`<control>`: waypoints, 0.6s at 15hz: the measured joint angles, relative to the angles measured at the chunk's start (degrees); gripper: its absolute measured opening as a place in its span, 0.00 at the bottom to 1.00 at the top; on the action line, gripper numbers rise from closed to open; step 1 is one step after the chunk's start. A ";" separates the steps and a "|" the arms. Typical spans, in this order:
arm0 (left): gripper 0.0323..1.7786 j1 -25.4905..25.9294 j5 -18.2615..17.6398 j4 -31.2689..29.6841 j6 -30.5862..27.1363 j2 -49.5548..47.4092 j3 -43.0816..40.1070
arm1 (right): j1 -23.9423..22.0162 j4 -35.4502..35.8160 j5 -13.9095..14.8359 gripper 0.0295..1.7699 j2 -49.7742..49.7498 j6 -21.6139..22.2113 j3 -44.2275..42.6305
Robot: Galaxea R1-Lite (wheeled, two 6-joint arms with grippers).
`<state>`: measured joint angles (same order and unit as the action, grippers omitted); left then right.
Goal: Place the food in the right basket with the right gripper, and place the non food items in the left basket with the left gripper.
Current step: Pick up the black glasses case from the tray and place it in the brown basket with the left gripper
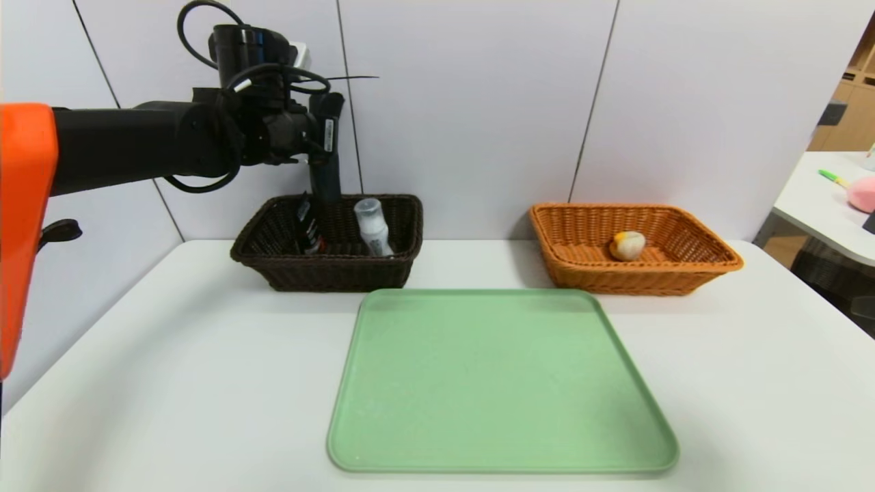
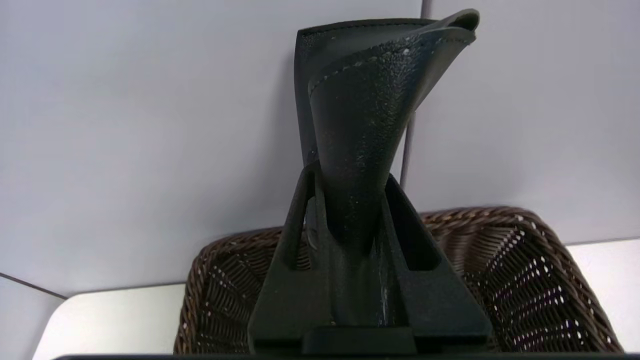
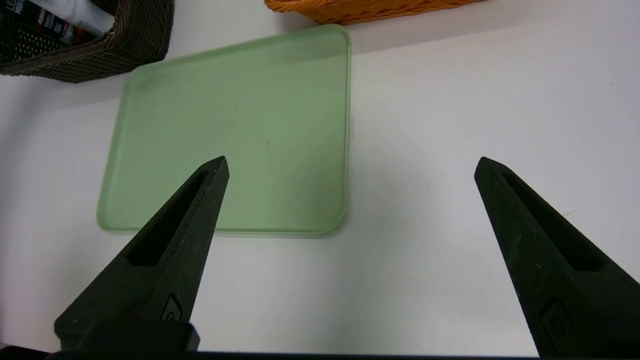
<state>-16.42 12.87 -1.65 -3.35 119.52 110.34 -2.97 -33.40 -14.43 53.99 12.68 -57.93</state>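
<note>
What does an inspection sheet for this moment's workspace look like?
Surface: white table, bare green tray at centre.
Job's things: bun in orange basket; white bottle and dark tube in dark brown basket.
Clutter: nothing seen.
Grippers: left gripper above the brown basket, shut on black pouch; right gripper open, over the table near the tray.
Cables: black loops on left arm.
Surroundings: panelled wall, side table at right.

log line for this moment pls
left gripper: shut on black pouch, above dark basket | right gripper: open, idle | bun: in orange basket
</note>
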 joint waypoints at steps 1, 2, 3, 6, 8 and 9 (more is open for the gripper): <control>0.16 -0.04 0.02 -0.13 0.11 0.11 -1.02 | 0.00 0.02 0.09 0.96 0.09 0.00 -0.09; 0.16 -0.06 0.00 -0.55 0.29 0.09 -2.23 | 0.00 0.00 0.09 0.96 0.15 -0.01 -0.17; 0.16 -0.02 0.02 -1.30 0.30 -0.04 -3.54 | 0.00 0.02 0.05 0.96 0.24 0.00 -0.30; 0.16 0.30 -0.01 -4.89 0.18 -0.80 -8.08 | 0.28 0.09 0.05 0.96 0.69 -0.06 -0.50; 0.16 0.52 -0.01 -7.01 0.22 -1.35 -10.78 | 0.45 0.02 0.02 0.96 0.88 -0.06 -0.50; 0.16 0.57 0.02 -8.06 0.27 -1.55 -12.13 | 0.50 0.02 0.02 0.96 0.89 -0.06 -0.48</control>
<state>-15.85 12.90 -9.70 -3.08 117.97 98.21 -2.47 -33.38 -14.41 54.88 12.62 -58.41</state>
